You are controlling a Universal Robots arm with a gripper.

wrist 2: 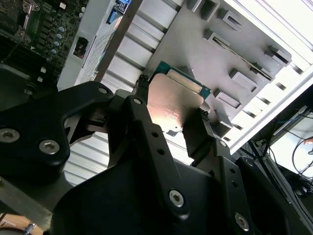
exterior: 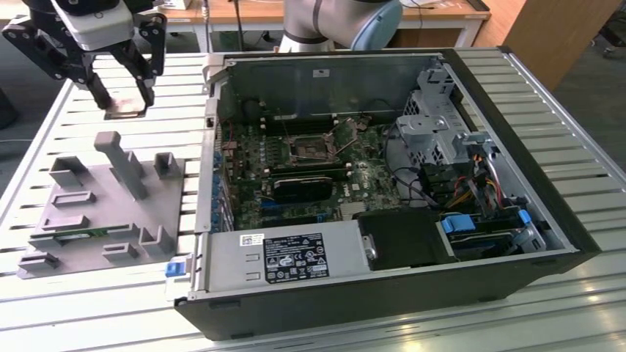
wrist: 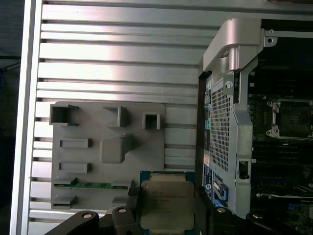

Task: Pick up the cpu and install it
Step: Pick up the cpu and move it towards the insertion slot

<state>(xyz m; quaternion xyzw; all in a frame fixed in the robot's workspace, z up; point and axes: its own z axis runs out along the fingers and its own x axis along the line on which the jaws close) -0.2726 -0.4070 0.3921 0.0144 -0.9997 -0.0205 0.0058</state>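
1. At the exterior view's far left, the gripper (exterior: 125, 99) hung above the slatted metal table (exterior: 59, 139). Its two black fingers (exterior: 101, 94) were closed on opposite edges of the cpu (exterior: 128, 110), which was held flat and clear of the table top.
2. In the second wrist view, the cpu's shiny metal face (wrist 2: 173, 100) sat between the fingertips, with a green edge showing past them.
3. Just below the gripper in the exterior view lay a grey fixture tray (exterior: 108, 198) with raised blocks and posts. The cpu hung high above the tray's side next to the case, not in any of its slots.
4. A narrow green memory stick (exterior: 83, 233) lay in a slot near the tray's front edge.
5. To the right of the tray stood the open computer case (exterior: 323, 73), lying on its side with the motherboard (exterior: 293, 176) facing up.
6. Near the board's middle sat the empty processor socket (exterior: 313, 149), well apart from the cpu.
7. A silver power supply (exterior: 284, 257) ran along the case's near side.
8. At the far right of the case were metal drive bays (exterior: 435, 121) and bundled cables (exterior: 479, 183).
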